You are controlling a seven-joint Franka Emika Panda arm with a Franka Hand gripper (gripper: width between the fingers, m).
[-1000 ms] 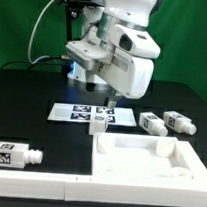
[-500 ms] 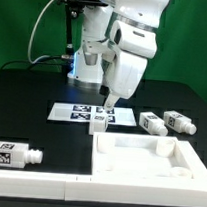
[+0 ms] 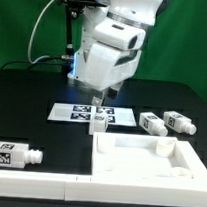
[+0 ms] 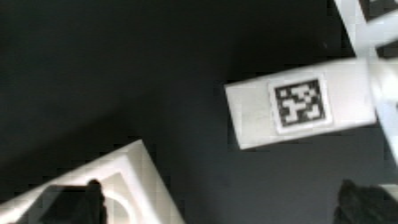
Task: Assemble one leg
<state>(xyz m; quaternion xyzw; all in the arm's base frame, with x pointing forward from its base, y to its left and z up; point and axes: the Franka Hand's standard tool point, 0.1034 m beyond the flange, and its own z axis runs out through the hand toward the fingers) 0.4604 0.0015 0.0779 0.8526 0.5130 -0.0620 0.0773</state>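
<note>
1. In the exterior view, the gripper (image 3: 105, 98) hung from the arm in the upper middle of the frame. It was above the marker board (image 3: 91, 114) and touched nothing.
2. The wrist view showed its two dark fingers (image 4: 68, 203) spread wide, with black table (image 4: 125, 70) and a corner of the white panel between them and nothing held.
3. Two of the legs lay side by side at the exterior view's right, just past the marker board. They were the inner leg (image 3: 150, 122) and the outer leg (image 3: 178, 123), both on their sides with tag stickers showing.
4. A lone leg (image 3: 13, 153) lay on its side at the lower left of the exterior view, well apart from those two.
5. The wrist view caught a tagged leg (image 4: 302, 105) lying on the table, tilted across the frame, clear of both fingers. It was a fourth leg, the one at the marker board's front edge.
6. The large white panel (image 3: 129, 139) with its raised rim sat in the lower middle and right of the exterior view, below the marker board. One corner of it (image 4: 128, 180) showed in the wrist view, near the tagged leg but apart from it.
</note>
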